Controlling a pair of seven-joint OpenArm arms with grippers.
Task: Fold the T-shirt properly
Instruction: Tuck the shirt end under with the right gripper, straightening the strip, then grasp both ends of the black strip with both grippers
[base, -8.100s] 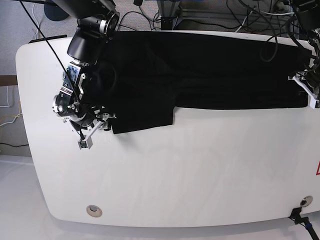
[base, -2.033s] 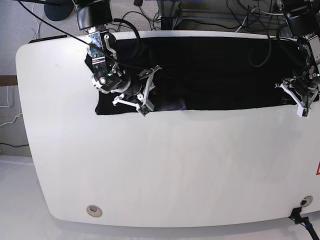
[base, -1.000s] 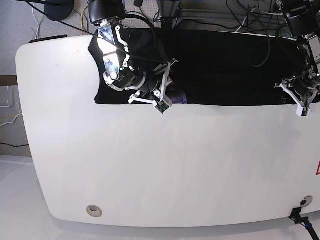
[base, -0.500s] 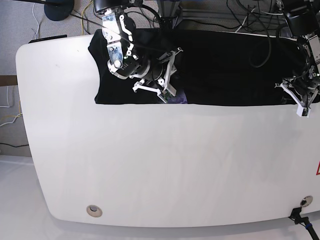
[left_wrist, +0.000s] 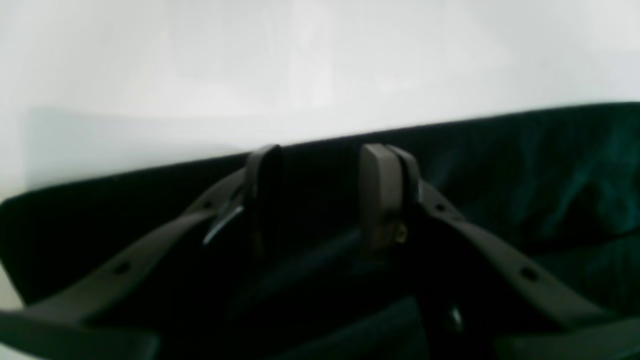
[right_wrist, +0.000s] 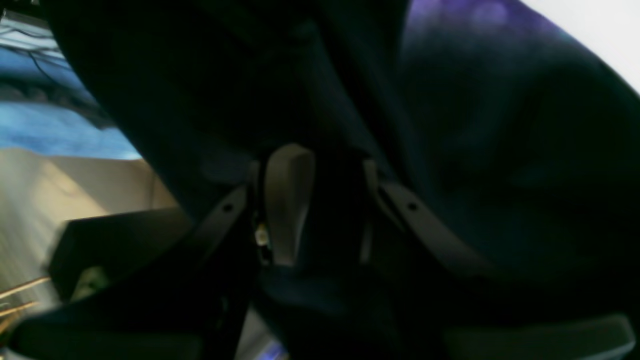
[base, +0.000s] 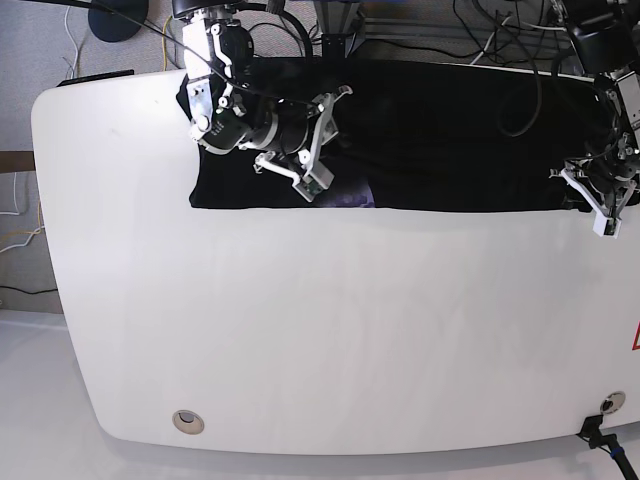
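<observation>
The black T-shirt (base: 450, 130) lies as a long band along the far side of the white table (base: 320, 330). A strip of its purple print (base: 350, 196) shows at the near edge. My right gripper (base: 320, 150) is over the shirt's left part. In the right wrist view it (right_wrist: 327, 200) is part open over the shirt (right_wrist: 500, 150), with the print (right_wrist: 450, 15) above. My left gripper (base: 595, 205) is at the shirt's right near corner. In the left wrist view it (left_wrist: 320, 200) is part open over the shirt (left_wrist: 525, 165) at its edge.
Cables and equipment stands (base: 480, 30) crowd the floor beyond the table's far edge. A round grommet hole (base: 187, 421) sits near the front left. A red sticker (base: 635, 340) is at the right edge. A black clamp (base: 600, 430) is at the front right corner.
My right gripper has carried the folded cloth rightward, then up toward the far edge and slightly left. The shirt's left part now lies narrower. My left gripper has stayed put.
</observation>
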